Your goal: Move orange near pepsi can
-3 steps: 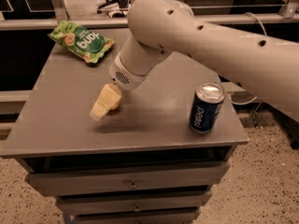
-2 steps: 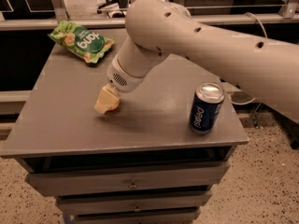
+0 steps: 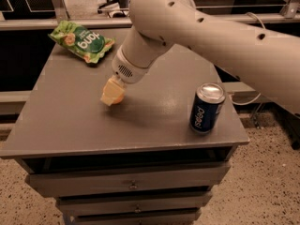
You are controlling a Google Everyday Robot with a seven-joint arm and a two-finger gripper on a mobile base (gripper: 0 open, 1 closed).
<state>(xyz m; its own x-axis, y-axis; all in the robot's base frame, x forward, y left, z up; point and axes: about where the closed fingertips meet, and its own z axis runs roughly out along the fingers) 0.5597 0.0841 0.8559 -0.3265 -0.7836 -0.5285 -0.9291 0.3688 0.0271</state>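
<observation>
My gripper (image 3: 111, 93) hangs from the big white arm over the left middle of the grey table (image 3: 61, 121), close above its top. Its pale yellow fingers are closed around the orange (image 3: 120, 98), which shows only as a small orange sliver at their lower right edge. The pepsi can (image 3: 206, 109) stands upright near the table's front right corner, dark blue with a silver top. It is about a third of the table's width to the right of the gripper.
A green snack bag (image 3: 83, 42) lies at the table's back left. The table is a cabinet with drawers (image 3: 133, 184) below its front edge. A rail and a dark gap run behind the table, and speckled floor lies to the right.
The gripper has barely moved, and has just closed on the orange. The can and the bag have not moved.
</observation>
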